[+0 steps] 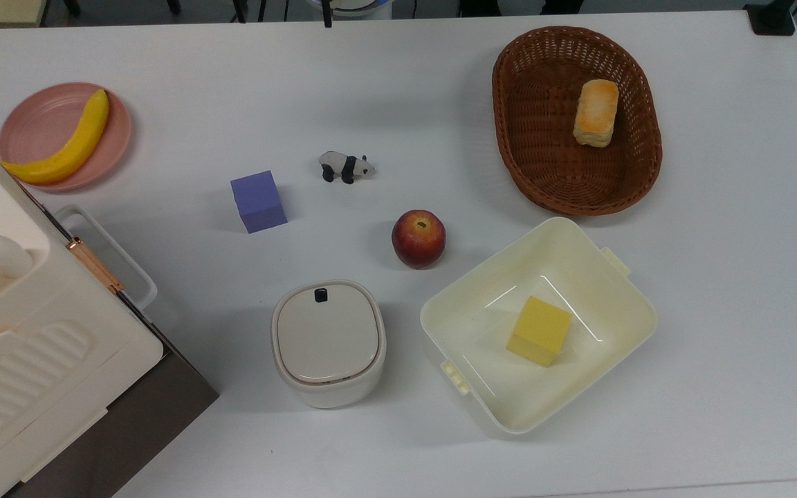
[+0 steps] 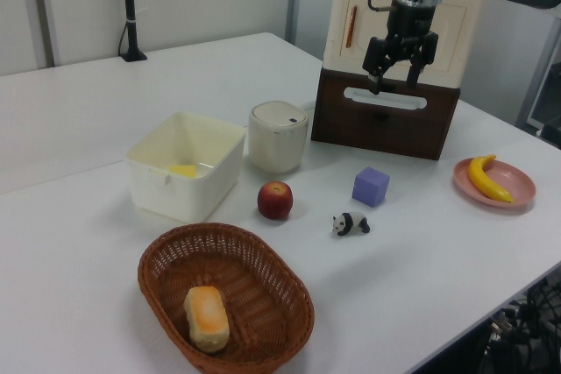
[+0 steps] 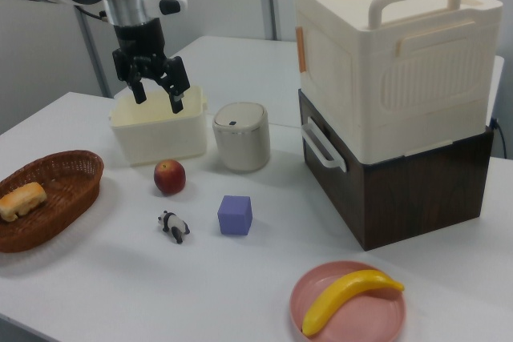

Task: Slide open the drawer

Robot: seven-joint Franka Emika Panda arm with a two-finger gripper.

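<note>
The dark brown wooden drawer (image 3: 401,186) sits under a cream ribbed appliance (image 3: 393,62) at the right view's right. Its front (image 2: 386,120) looks flush with the box. The white loop handle (image 3: 321,146) sticks out from that front and also shows in the left view (image 2: 386,98) and the top view (image 1: 109,257). My gripper (image 3: 158,100) hangs open in the air, pointing down, with nothing between its fingers. In the right view it is well to the left of the handle, in line with the cream tub. In the left view my gripper (image 2: 394,78) overlaps the drawer's upper front.
On the white table stand a cream square tub (image 1: 599,277) holding a yellow block (image 1: 538,330), a lidded cream pot (image 1: 328,342), an apple (image 1: 418,238), a purple cube (image 1: 258,200), a panda figure (image 1: 346,167), a wicker basket (image 1: 509,124) with bread (image 1: 596,112), and a pink plate (image 1: 32,124) with a banana (image 1: 70,149).
</note>
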